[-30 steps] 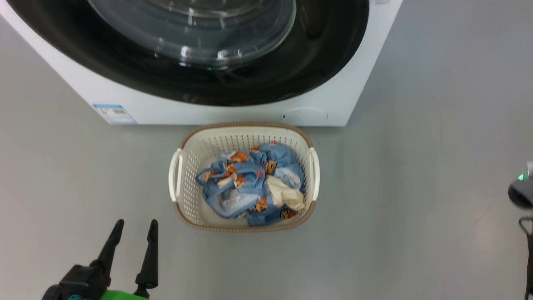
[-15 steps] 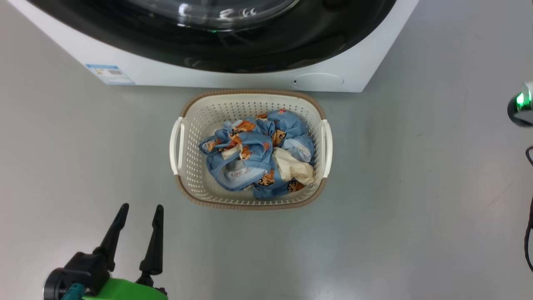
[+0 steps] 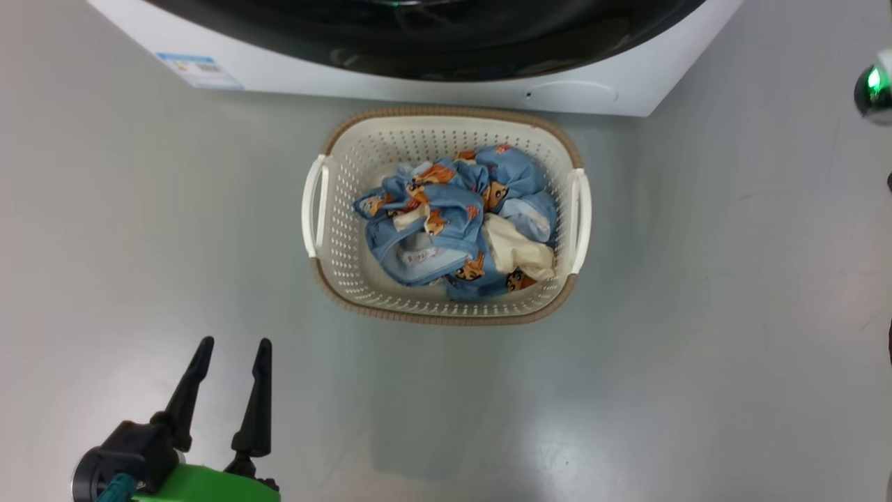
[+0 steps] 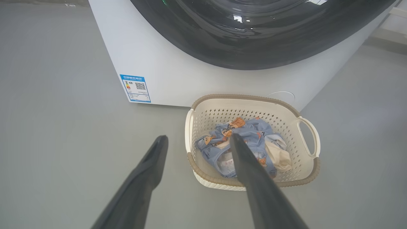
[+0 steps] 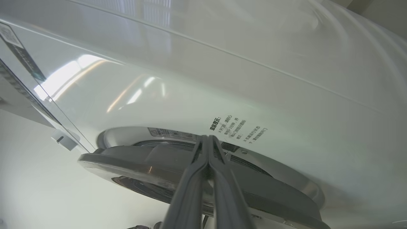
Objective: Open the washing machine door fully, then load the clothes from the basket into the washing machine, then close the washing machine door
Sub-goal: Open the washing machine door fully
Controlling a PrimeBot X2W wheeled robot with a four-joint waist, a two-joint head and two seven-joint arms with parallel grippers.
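Just one basket (image 3: 348,233) holding two clothes (image 3: 453,223); left hand (image 3: 235,343) apart, right hand (image 5: 207,137) together.

- left gripper (image 3: 233,343): is hovering low, its two long dark fingers (image 4: 149,165) standing well apart, tips pointing forward
- left wrist (image 3: 209,486): green casing is showing behind the black finger mount
- right gripper (image 5: 208,140): is holding both fingers pressed together, tips touching

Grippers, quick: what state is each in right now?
Left gripper: open, empty, apart from the basket.
Right gripper: shut, nothing visible between its fingers, tips at the washing machine door.
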